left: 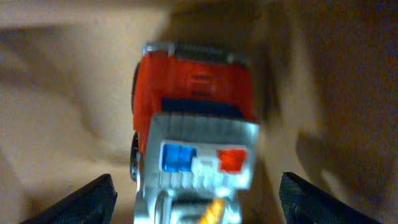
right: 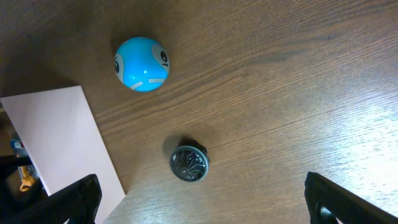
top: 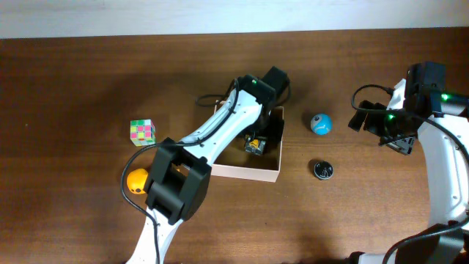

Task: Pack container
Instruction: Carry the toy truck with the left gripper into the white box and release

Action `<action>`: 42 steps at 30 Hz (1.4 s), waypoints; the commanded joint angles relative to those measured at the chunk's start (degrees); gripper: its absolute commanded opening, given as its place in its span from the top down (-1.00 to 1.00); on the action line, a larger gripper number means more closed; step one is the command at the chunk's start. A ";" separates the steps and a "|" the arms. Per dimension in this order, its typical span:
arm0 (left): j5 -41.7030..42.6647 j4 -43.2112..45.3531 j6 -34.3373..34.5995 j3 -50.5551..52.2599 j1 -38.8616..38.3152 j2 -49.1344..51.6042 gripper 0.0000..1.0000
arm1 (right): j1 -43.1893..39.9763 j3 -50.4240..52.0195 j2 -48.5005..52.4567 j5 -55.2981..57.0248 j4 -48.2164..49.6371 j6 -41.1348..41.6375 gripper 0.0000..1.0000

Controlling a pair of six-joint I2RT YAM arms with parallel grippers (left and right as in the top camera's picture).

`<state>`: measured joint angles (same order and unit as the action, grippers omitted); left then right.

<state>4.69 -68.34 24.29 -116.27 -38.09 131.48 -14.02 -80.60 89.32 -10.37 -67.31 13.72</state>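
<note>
Cardboard container (top: 245, 171): middle of the wooden table (top: 73, 88); white walls, tan inside.
Left claw (left: 199, 198): down inside the container, fingers (left: 93, 200) spread wide. Released, gripping nothing.
Toy truck (left: 194, 124): red and silver, lying on the box floor between the spread fingers. It touches neither finger, as far as I can see.
Right claw (right: 205, 200): out at the table's 3 o'clock, above bare wood. Fingers apart, empty.
Blue ball (top: 320, 124): 2 o'clock from the container, just beside it.
Dark round disc (top: 323, 169): 4 o'clock from the container, near.
Colour cube (top: 142, 132): 9 o'clock, well apart.
Orange ball (top: 137, 180): 8 o'clock, partly hidden by the left arm.
Step in hand (my reading): the truck is in, and the left claw is closing on it again.
Doing it well: close the fingers evenly from both sides, so no pad drags the truck or catches a wall.
After that (a guess): the ball and disc suit the right claw. The ball will roll, so the claw should close across its middle.
Risk: both arms over the box at once.
</note>
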 commanded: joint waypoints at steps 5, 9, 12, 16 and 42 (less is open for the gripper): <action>-8.85 -7.85 -0.11 -5.55 0.00 -8.68 0.05 | -0.35 -0.94 0.33 0.74 -0.11 0.02 -0.97; -14.19 -10.78 -0.13 -3.63 0.00 -8.37 0.65 | -0.35 -0.94 0.33 0.74 -0.09 0.02 -0.97; -14.43 -8.63 -0.13 1.01 0.00 -8.26 0.71 | -0.35 -0.94 0.33 0.74 -0.09 0.02 -0.97; -15.43 -3.39 -0.13 9.05 0.00 -8.26 0.71 | -0.35 -0.94 0.33 0.74 -0.11 0.02 -0.97; 0.44 14.08 -6.19 15.96 1.03 -11.80 0.73 | -0.35 -0.94 0.33 3.17 -0.04 0.02 -0.97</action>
<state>1.61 -54.78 20.18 -98.52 -37.15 123.22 -14.02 -80.60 89.32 -8.80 -67.33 13.69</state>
